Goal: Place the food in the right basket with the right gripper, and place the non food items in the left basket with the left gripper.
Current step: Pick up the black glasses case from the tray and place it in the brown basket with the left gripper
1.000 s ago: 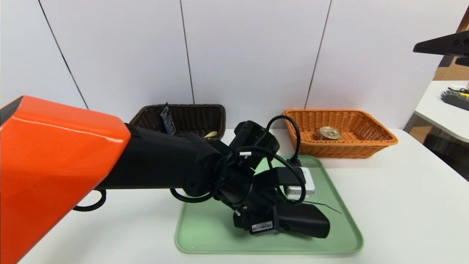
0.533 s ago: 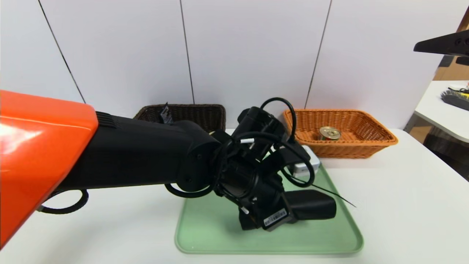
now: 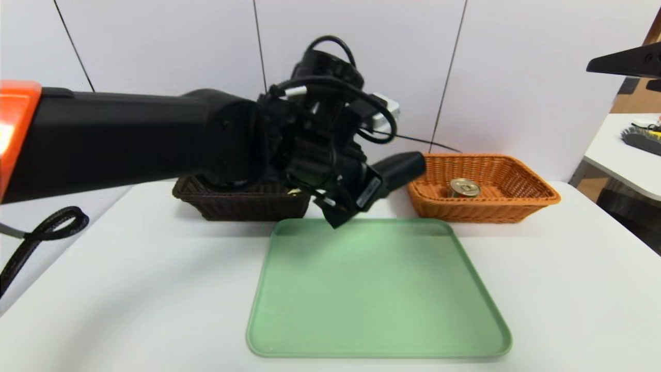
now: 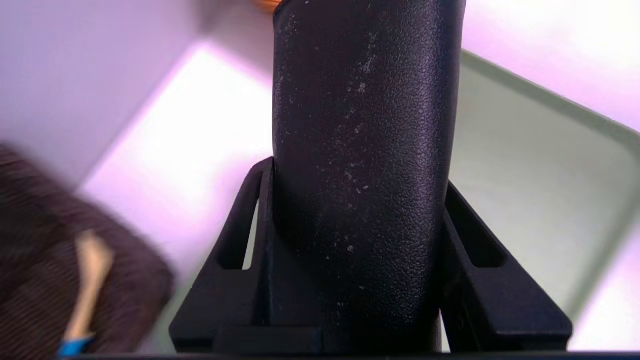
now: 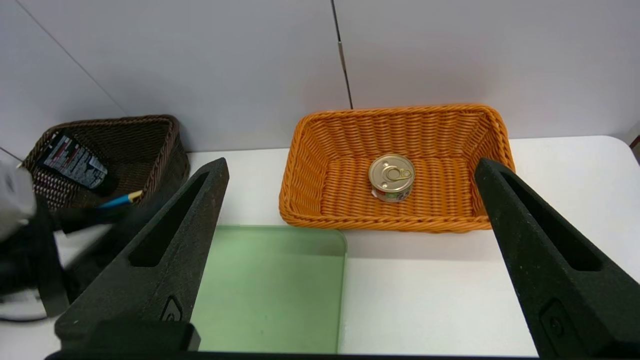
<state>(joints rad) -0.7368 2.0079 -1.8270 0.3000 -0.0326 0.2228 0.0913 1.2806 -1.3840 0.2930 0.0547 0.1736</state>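
My left gripper is shut on the long black oblong case. It holds the case in the air above the tray's far edge, between the two baskets. The dark brown left basket holds the dark squeeze tube and the blue-handled spoon. The tin can sits inside the orange right basket. My right gripper hangs open and holds nothing, high at the right, looking down on the orange basket.
A green tray lies at the middle of the white table. The white wall stands directly behind both baskets. A black cable loop hangs at the left. A side table with a brush stands at the far right.
My left gripper has lifted the black case off the green tray and carried it up and back toward the baskets. The right arm has stayed still.
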